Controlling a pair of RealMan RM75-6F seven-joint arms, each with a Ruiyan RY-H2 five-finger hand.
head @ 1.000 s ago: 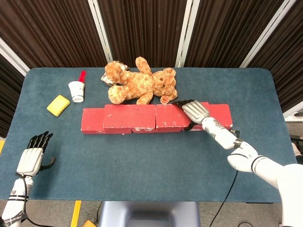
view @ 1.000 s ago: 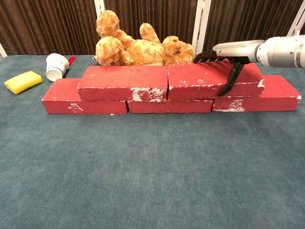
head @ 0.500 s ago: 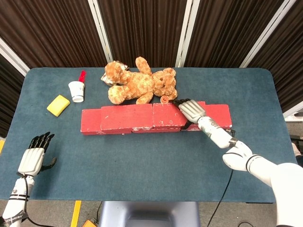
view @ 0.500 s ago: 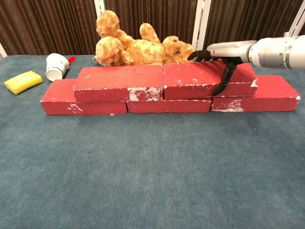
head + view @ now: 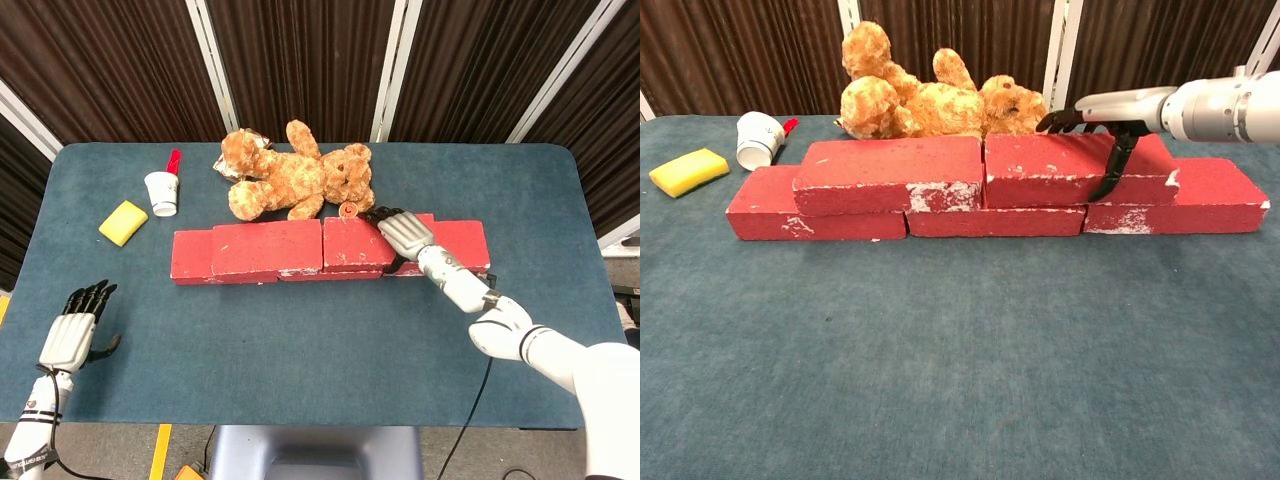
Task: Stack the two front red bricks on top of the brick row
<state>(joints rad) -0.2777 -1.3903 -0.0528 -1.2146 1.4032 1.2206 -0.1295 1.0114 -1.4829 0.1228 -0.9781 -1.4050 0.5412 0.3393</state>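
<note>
Right robot hand [image 5: 1110, 115] letting go of upper right brick [image 5: 1070, 170], sitting atop brick row [image 5: 990, 220] beside upper left brick [image 5: 890, 173]; risking dragging it off alignment on release, thumb catching front face.

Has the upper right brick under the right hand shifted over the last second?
Yes. The upper right brick slid left along the bottom row, pushing the upper left brick, with the right hand on it.
</note>
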